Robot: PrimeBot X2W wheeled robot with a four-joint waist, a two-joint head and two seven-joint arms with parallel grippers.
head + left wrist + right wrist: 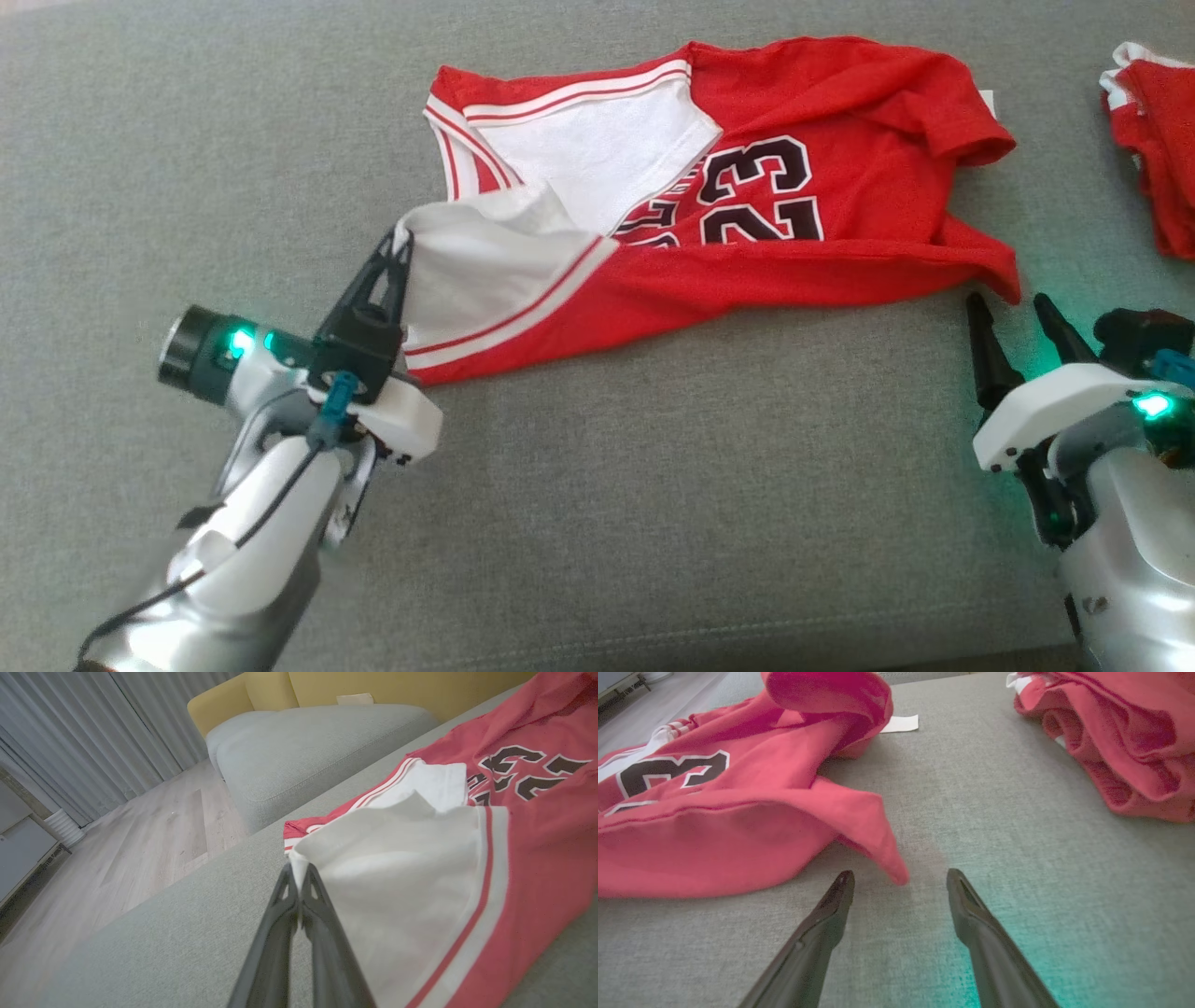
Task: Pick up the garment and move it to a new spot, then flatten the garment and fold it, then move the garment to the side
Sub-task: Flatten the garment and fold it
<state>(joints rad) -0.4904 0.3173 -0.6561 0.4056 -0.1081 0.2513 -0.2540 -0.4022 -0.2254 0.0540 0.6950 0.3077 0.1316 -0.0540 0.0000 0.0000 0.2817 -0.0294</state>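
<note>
The garment (747,233) is a red jersey with white trim and a black "23", spread crumpled on the grey sofa cushion (653,485). Its white inner side is turned up at the left. My left gripper (400,245) is shut on that white corner, which shows pinched between the closed fingers in the left wrist view as well (299,870). My right gripper (1008,303) stands open just below the garment's lower right corner (892,868), whose red tip hangs between the fingertips (843,884) without touching them.
A second red and white garment (1153,140) lies bunched at the far right of the cushion (1120,742). A white tag (900,723) sticks out behind the jersey. In the left wrist view the cushion's edge drops to a wooden floor (117,849), with another sofa section (317,746) beyond.
</note>
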